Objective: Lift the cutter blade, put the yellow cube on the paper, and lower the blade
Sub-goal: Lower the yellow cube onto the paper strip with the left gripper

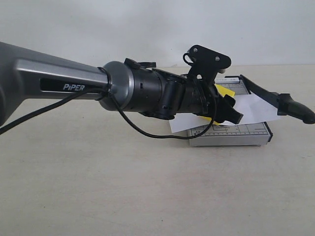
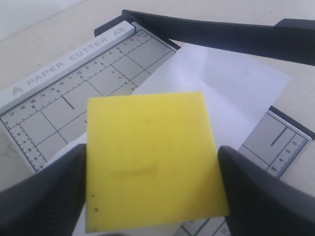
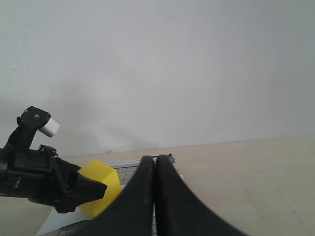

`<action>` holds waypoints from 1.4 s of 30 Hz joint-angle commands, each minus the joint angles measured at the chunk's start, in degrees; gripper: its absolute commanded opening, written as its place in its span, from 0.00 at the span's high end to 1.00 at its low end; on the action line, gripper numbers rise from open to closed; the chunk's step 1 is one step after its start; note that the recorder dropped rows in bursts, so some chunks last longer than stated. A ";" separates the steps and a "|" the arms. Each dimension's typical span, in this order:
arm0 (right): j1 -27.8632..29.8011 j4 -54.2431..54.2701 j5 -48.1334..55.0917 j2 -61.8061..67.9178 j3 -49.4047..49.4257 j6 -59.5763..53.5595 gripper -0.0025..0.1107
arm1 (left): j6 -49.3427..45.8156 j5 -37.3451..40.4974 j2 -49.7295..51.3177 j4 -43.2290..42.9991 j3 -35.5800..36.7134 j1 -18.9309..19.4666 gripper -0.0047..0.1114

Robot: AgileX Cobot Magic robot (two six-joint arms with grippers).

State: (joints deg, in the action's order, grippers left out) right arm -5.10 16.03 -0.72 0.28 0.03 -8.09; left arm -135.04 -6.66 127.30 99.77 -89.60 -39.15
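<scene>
My left gripper (image 2: 152, 157) is shut on the yellow cube (image 2: 150, 162), one black finger pressed against each side. It holds the cube over the white paper (image 2: 231, 83), which lies across the grey trimmer board (image 2: 98, 73). Whether the cube touches the sheet does not show. The cutter blade (image 1: 266, 93) stands raised at the board's right edge, its thick handle end (image 1: 298, 109) out past the board. In the exterior view the left gripper (image 1: 229, 110) hides most of the cube (image 1: 224, 92). My right gripper (image 3: 156, 162) is shut with nothing between its fingers, and it looks toward the cube (image 3: 101, 189).
The left arm (image 1: 74, 81) stretches across the exterior view from the left with a loose black cable (image 1: 147, 132) hanging below it. The beige tabletop (image 1: 123, 191) runs to a plain white wall. The right arm does not show in the exterior view.
</scene>
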 commanded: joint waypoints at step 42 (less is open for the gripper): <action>-0.04 -0.05 -0.36 -0.28 -0.03 0.07 0.98 | 0.45 1.15 1.06 0.18 -2.76 0.71 0.54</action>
State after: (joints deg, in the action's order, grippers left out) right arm -5.10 16.03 -0.72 0.28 0.03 -8.09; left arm -134.94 -6.22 128.57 99.88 -91.90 -38.55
